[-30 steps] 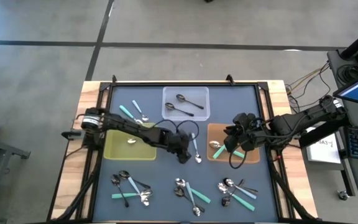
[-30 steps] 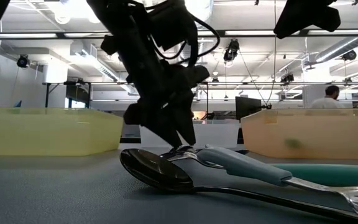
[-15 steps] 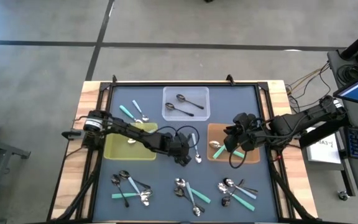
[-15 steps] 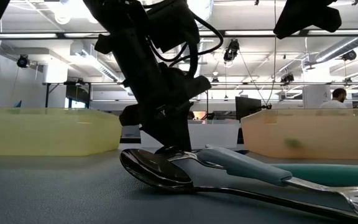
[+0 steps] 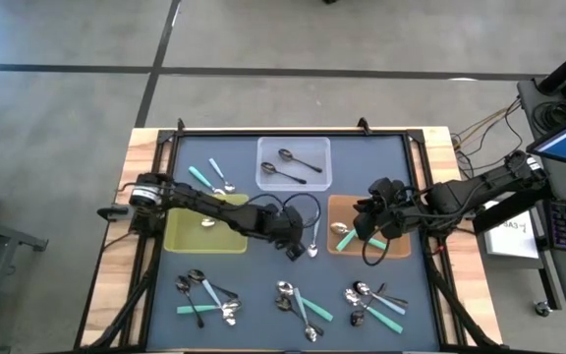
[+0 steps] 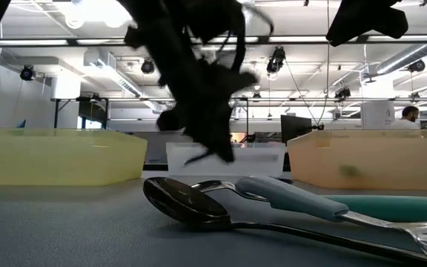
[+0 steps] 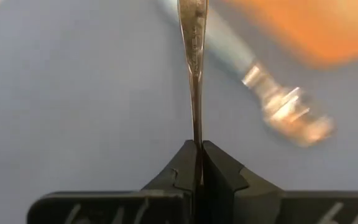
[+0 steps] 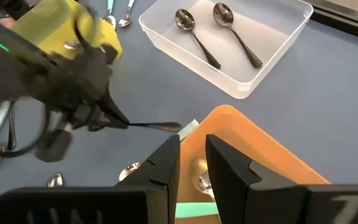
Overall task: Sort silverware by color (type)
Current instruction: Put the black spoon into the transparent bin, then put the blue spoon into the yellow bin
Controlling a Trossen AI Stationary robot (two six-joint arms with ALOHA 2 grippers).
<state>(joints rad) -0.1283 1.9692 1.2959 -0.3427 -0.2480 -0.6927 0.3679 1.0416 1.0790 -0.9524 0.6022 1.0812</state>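
The left gripper (image 5: 296, 248), centre frame in the high view, is pinched tight on the thin handle of a dark spoon (image 7: 193, 56), lifted just off the mat beside a pale-blue spoon (image 5: 310, 234). Judged from here, the dark spoon belongs with the two in the clear tray (image 5: 321, 147), top centre; carry it level and low, clear of the yellow tray (image 5: 183, 239). Right of centre, the right gripper (image 5: 369, 228) hovers over the orange tray (image 5: 398, 248), fingers narrowly apart, holding nothing visible.
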